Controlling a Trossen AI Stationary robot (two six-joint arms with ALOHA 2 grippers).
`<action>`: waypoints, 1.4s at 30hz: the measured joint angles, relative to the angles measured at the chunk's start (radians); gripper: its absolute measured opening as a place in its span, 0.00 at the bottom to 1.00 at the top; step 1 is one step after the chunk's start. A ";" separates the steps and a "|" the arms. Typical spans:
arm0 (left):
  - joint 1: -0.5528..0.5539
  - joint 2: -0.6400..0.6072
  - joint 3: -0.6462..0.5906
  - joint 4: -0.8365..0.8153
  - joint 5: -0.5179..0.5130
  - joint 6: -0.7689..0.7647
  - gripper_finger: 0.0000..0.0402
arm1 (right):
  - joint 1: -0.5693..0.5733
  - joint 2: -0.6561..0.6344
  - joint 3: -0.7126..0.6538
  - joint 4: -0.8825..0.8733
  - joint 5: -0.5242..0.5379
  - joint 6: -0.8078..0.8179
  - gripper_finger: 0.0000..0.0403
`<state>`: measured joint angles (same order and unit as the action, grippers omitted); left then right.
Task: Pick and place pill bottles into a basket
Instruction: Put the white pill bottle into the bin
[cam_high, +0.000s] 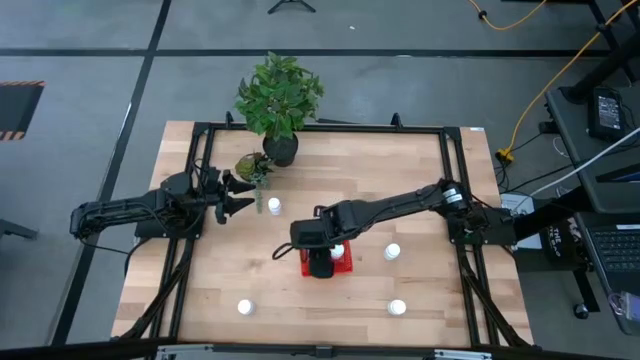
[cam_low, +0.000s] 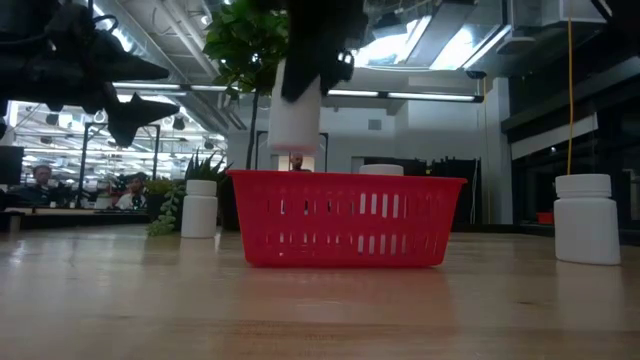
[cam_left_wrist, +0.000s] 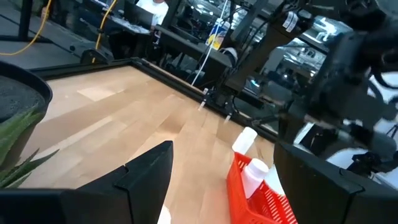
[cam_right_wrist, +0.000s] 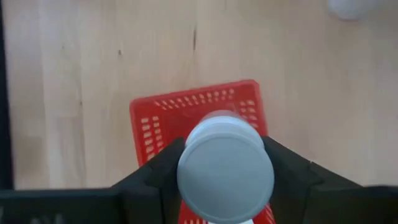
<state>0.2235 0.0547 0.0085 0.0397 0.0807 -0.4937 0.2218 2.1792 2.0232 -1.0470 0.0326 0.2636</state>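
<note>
Progress looks partial. Going left to right in the high view: the left gripper (cam_high: 243, 197) waits with its fingers spread and empty near the plant pot (cam_high: 281, 150), one pill bottle (cam_high: 273, 206) just beside it. A second bottle (cam_high: 244, 307) stands at the front left. At centre, the right gripper (cam_high: 318, 262) hangs over the red basket (cam_high: 346, 263), pinching a third bottle (cam_right_wrist: 225, 169) above it. One bottle (cam_left_wrist: 252, 175) probably already sits inside. Two more (cam_high: 392, 252) (cam_high: 397, 307) stand on the table to the right.
</note>
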 joint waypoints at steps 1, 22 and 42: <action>0.000 0.000 0.000 -0.002 0.000 -0.004 0.68 | 0.000 0.016 0.000 0.000 -0.002 -0.003 0.42; 0.000 0.002 0.000 -0.011 0.000 -0.018 0.68 | -0.024 0.128 -0.001 0.085 -0.035 -0.086 0.42; 0.000 0.002 0.000 -0.012 0.001 -0.043 0.68 | -0.017 0.141 -0.074 0.069 -0.035 -0.066 0.42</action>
<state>0.2234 0.0570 0.0082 0.0280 0.0818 -0.5365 0.2047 2.3203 1.9491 -0.9781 -0.0028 0.1974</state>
